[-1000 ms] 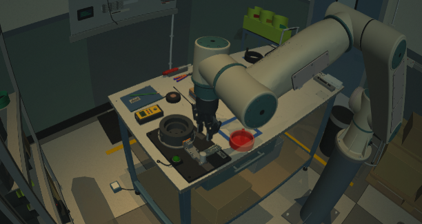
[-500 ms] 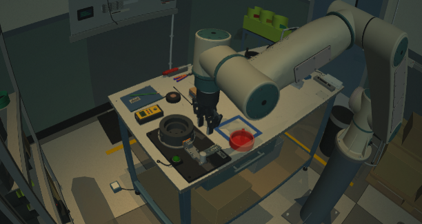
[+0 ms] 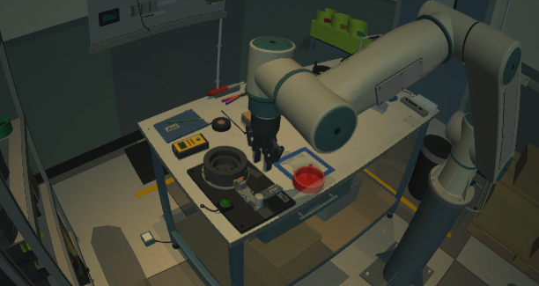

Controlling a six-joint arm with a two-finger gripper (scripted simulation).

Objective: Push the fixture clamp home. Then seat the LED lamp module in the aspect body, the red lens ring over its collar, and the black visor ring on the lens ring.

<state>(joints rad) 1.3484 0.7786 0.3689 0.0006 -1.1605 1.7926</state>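
The black visor ring (image 3: 320, 67) at the far side of the table is mostly hidden behind my arm. The LED lamp module is not visible. The dark grey aspect body (image 3: 225, 164) stands on a black fixture plate (image 3: 240, 194), with the grey fixture clamp (image 3: 252, 194) just in front of it. The red lens ring (image 3: 308, 178) sits at the near corner of a blue-outlined square. My gripper (image 3: 265, 159) hangs above the table between the aspect body and the blue square, and it is empty.
A green tray of cylinders (image 3: 341, 29) stands behind the table. A yellow meter (image 3: 190, 145), a blue mat (image 3: 180, 125), a tape roll (image 3: 220, 124) and hand tools (image 3: 224, 90) lie on the far left of the table. A green button (image 3: 225, 203) sits on the plate.
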